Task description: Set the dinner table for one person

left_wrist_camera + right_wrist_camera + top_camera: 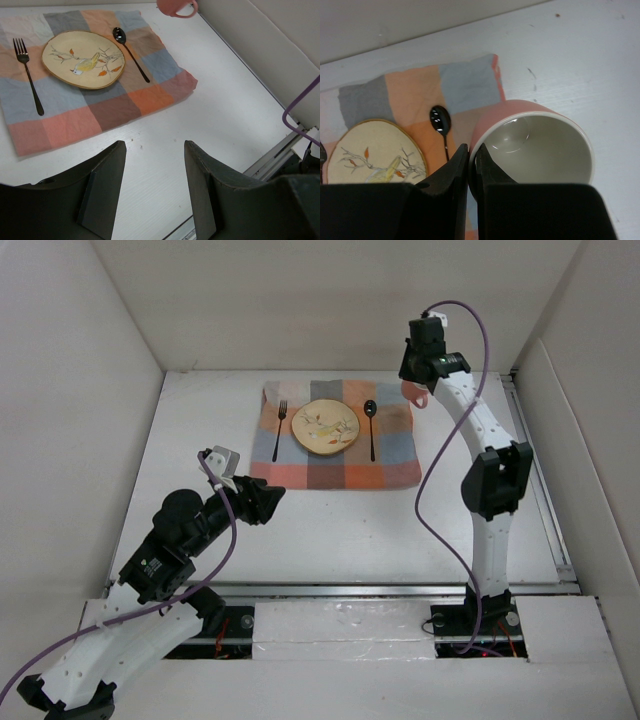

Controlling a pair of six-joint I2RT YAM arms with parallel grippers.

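Right pincer (473, 156): is pinching the wall of a pink ceramic mug (545, 150) (white inside). Left pincer (154, 147): is hovering, spread, above the matte-white tabletop (225, 115).

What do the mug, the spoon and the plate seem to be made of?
The mug: probably glazed ceramic, pink outside, glossy white inside with a light reflection. The spoon: dark polished metal, its bowl mirrors lights. The plate: likely ceramic, cream satin, painted bird, brown rim.
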